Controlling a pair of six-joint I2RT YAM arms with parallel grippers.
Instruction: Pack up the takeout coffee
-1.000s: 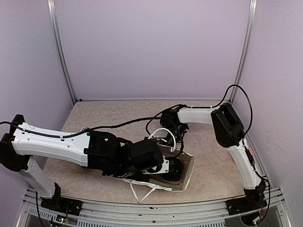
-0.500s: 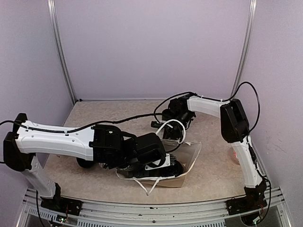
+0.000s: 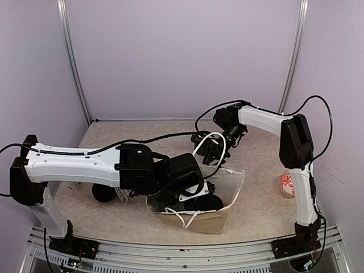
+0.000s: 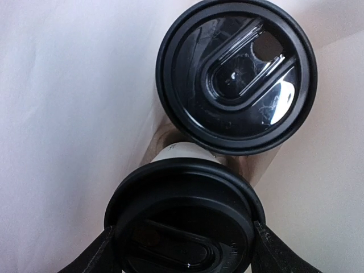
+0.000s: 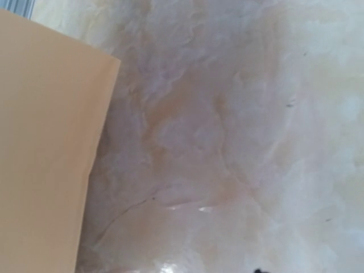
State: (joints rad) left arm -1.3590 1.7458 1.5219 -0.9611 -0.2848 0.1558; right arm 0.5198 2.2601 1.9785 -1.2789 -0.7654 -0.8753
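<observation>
A pale marbled table [image 3: 256,148] carries a brown paper bag [image 3: 213,219], which stands open near the table's front edge. The left arm reaches from the left over the bag's rim, and the left gripper [image 4: 183,253] is down inside the bag. Its fingers [image 4: 102,256] press either side of the black lid of a takeout cup [image 4: 182,222], and a strip of white cup wall shows just under the rim. A second takeout cup [image 4: 236,77], also lidded, stands in the bag touching the held one, against the bag's pale inner wall.

Behind the bag, the right gripper [image 3: 219,145] hangs above the rear rim. The bag's white handle loop [image 3: 211,135] rises up to it, and its dark fingers point down beside the loop.

A dark round object [image 3: 102,193] sits just left of the bag. A small red and white disc [image 3: 287,185] lies well to the bag's right.
</observation>
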